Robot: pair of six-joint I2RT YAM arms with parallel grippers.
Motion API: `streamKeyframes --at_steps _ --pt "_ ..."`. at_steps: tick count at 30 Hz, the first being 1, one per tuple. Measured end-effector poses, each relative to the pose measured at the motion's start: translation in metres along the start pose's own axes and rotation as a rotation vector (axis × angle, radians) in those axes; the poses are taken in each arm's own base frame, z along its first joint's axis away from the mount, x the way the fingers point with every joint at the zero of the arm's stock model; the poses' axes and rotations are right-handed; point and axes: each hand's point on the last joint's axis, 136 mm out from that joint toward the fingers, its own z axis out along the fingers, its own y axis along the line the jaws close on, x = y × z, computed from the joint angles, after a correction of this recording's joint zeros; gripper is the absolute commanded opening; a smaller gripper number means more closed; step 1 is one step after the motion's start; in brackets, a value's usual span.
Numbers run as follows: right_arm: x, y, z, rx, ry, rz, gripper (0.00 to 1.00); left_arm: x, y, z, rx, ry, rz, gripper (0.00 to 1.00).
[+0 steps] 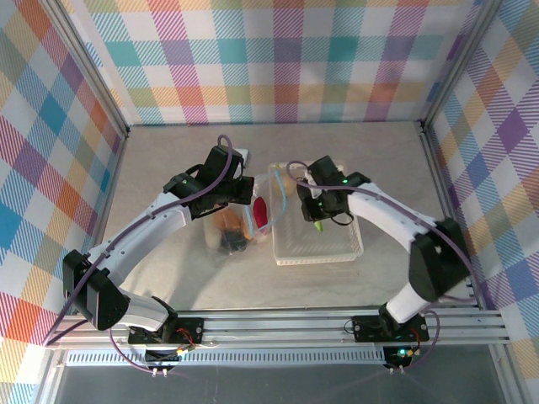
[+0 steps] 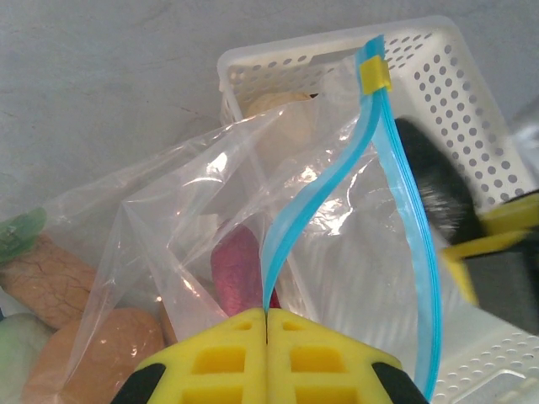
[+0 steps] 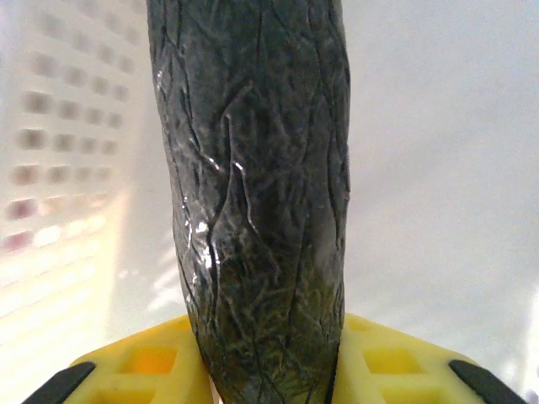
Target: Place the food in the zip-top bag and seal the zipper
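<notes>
Both pincers are clenched: your left gripper (image 2: 266, 315) pinches the zipper (image 2: 337, 181) at its fingertips, beside the basket (image 2: 472, 109); your right gripper (image 3: 266, 349) clamps a dark food piece (image 3: 253, 168) between its fingers.

zip-top bag (image 1: 238, 225) left of basket (image 1: 328, 244)

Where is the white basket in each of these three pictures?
Top external: the basket lies right of centre.
Left wrist: upper right, behind the clear bag.
Right wrist: its blurred, holed wall on the left.
Landmark: the dark vegetable, central in the right wrist view, at the right in the left wrist view.
</notes>
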Motion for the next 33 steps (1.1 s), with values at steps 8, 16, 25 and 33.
streamKeyframes --at_steps 8,16,25,33 --pt "-0.02 0.063 -0.1 -0.337 -0.106 -0.017 0.33 0.0 -0.001 0.0 0.005 -0.001 0.0 0.0" --pt "0.01 0.098 -0.095 -0.521 0.105 0.016 0.32 -0.005 -0.007 0.007 0.024 -0.003 0.0 0.0" --pt "0.003 0.108 -0.081 -0.545 0.202 0.056 0.32 -0.014 -0.021 0.008 0.054 -0.026 0.012 0.0" --pt "-0.018 0.112 -0.045 -0.525 0.268 0.087 0.34 -0.011 -0.034 0.007 0.082 -0.023 0.031 0.0"
